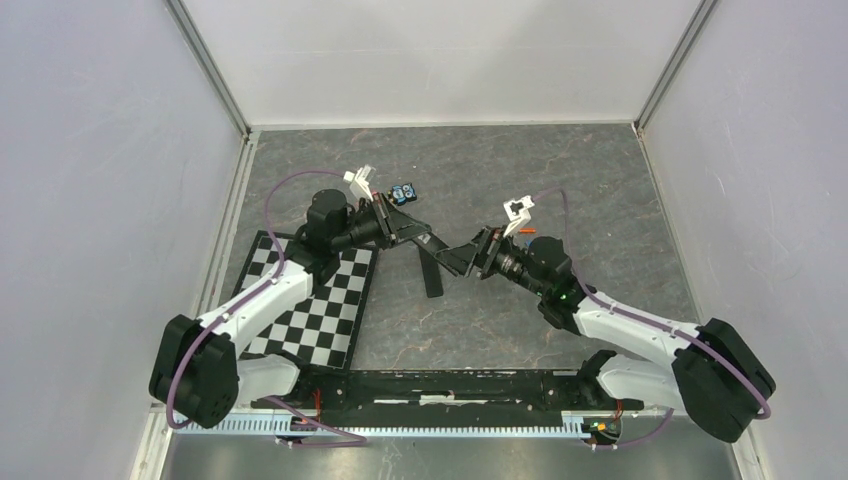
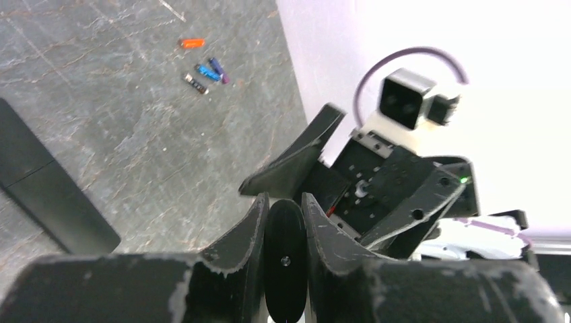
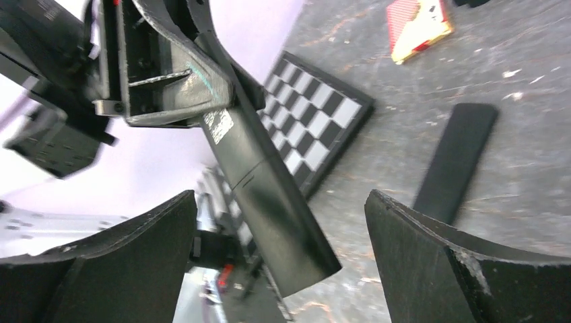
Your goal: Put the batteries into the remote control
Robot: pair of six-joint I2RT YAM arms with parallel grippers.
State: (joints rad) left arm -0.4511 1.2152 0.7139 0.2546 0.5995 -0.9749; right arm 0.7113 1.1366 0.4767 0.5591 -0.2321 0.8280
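**Item 1. Left gripper** [image 2: 285,202]: fingers pressed together on the thin edge of the black remote control [image 3: 269,195], which is lifted off the table [image 1: 600,200].

**Item 2. Right gripper** [image 3: 279,202]: fingers spread wide, holding nothing. In its wrist view the held remote control passes through the gap between them and appears to touch neither.

**Item 3. Remote control, long axis:** in the right wrist view it runs from 11 o'clock, at the left gripper, to 5 o'clock, at its free end.

**Item 4. Batteries** [image 2: 205,67]: a loose cluster on the table of orange, blue, purple and one darker cell, none loaded. In the left wrist view they lie at 11 o'clock from the fingers, well apart from them.

**Item 5. Second black remote** [image 3: 458,161]: flat on the table at 3 o'clock of the held one in the right wrist view.

**Item 6. Checkerboard** [image 1: 310,300]: at 8 o'clock of the left gripper in the top view.

**Note:** the free right gripper seems the likelier arm to fetch a cell while the left presents the remote control.
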